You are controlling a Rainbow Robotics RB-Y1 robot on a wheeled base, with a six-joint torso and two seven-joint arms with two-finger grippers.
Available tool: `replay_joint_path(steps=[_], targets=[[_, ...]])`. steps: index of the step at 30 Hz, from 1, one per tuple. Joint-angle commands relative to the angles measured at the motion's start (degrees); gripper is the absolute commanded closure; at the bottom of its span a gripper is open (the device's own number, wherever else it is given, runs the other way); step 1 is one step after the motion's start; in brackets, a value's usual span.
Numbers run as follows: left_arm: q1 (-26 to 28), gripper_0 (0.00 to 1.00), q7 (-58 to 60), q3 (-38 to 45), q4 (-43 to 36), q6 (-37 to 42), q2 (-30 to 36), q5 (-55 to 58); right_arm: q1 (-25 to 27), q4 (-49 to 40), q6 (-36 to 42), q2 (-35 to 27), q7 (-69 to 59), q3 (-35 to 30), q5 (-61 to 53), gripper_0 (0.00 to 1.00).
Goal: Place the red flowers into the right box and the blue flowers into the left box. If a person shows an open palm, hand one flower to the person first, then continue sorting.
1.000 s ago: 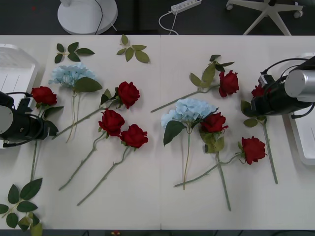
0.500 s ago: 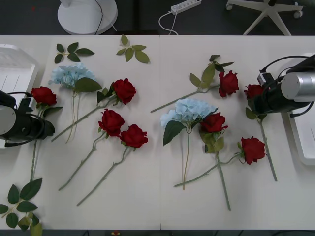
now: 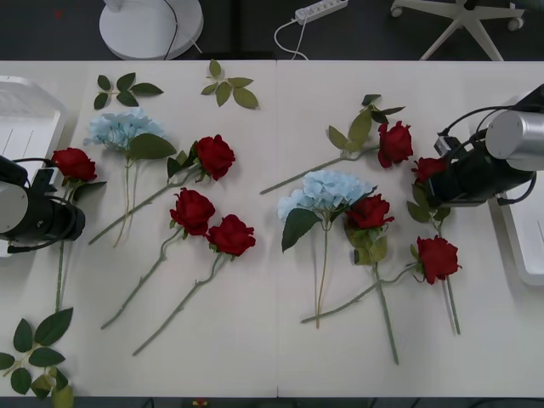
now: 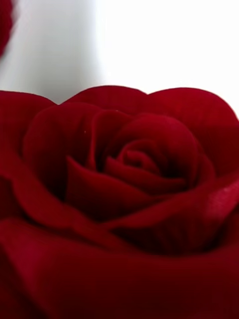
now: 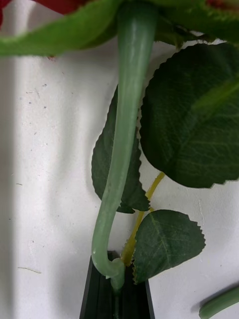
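Red rose [image 3: 427, 168] held beside right box [image 3: 520, 246] rim.

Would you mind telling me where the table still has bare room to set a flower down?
Bare patches: the near edge of the table below the stems, and the far middle beside the leaf sprigs. It is crowded around both blue flowers and the red flowers.

I am counting eight red flowers [image 3: 215, 156], two blue flowers [image 3: 326, 190], two white boxes [image 3: 19, 127] at the table's [image 3: 255, 357] side edges, and three loose leaf sprigs [image 3: 228, 87].
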Motion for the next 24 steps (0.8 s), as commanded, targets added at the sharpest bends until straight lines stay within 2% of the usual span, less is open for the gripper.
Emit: replay_joint_path(steps=[1,6,13,17,18,24], targets=[[-0.99,1.0,-5.1,-0.21,-2.56,-0.85,1.12,-0.67,-5.19,0.27,5.56,-1.17,-3.03,-0.21,-6.32,1.0],[-0.99,1.0,-4.93,-0.03,-8.19,-0.76,5.33,0.04,-10.37,0.27,10.04,-3.54,-3.82,-0.3,-10.8,1.0],[0.41,1.0,-4.75,2.87,-16.63,0.38,9.73,1.35,-16.17,0.27,11.01,-7.67,-3.11,-0.03,-10.1,1.0],[5.25,1.0,-4.75,9.28,-24.27,0.38,11.4,2.23,-17.4,-1.23,11.19,-10.31,-1.8,0.05,-6.14,1.0],[7.97,1.0,-4.75,12.89,-27.79,0.38,11.31,2.5,-17.4,-2.63,11.1,-11.71,-1.36,0.14,-3.95,1.0],[15.71,1.0,-4.58,24.84,-41.76,-0.23,9.64,4.08,-17.4,-6.24,10.4,-17.25,0.93,1.37,3.35,1.0]])
